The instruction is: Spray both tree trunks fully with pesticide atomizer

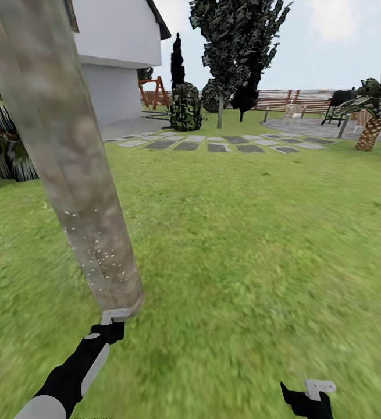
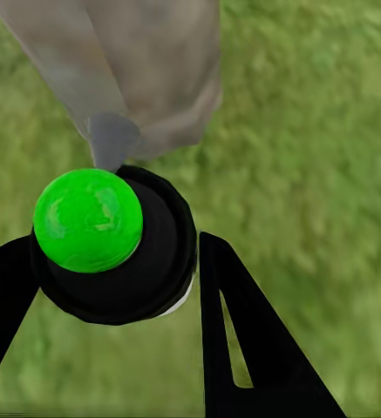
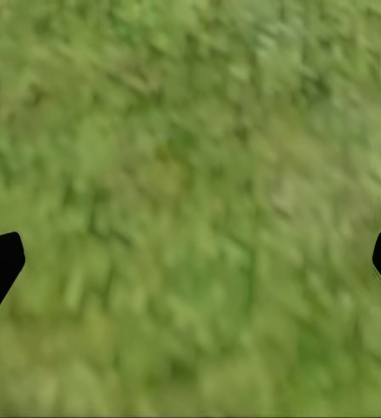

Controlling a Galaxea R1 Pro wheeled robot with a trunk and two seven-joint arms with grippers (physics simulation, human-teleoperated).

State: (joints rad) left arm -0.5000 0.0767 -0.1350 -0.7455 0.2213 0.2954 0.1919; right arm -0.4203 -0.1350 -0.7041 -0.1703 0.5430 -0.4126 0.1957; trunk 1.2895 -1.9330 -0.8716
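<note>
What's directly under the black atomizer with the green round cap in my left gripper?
Under the black atomizer with green round cap, held between the left gripper fingers, lies blurry green grass. Ahead stands the grey-beige trunk's base. The atomizer hides the ground directly beneath it.

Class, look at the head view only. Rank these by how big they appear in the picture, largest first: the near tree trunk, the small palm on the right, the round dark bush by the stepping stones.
1. Near tree trunk, largest by far, though it stands closest to the camera.
2. Small palm.
3. Round bush, clearly smaller; both are far off.

Green grass (image 1: 242,244); near trunk (image 1: 68,157) rooted in it, grey stepping stones (image 1: 213,142) farther off, palm (image 1: 373,119) right.
</note>
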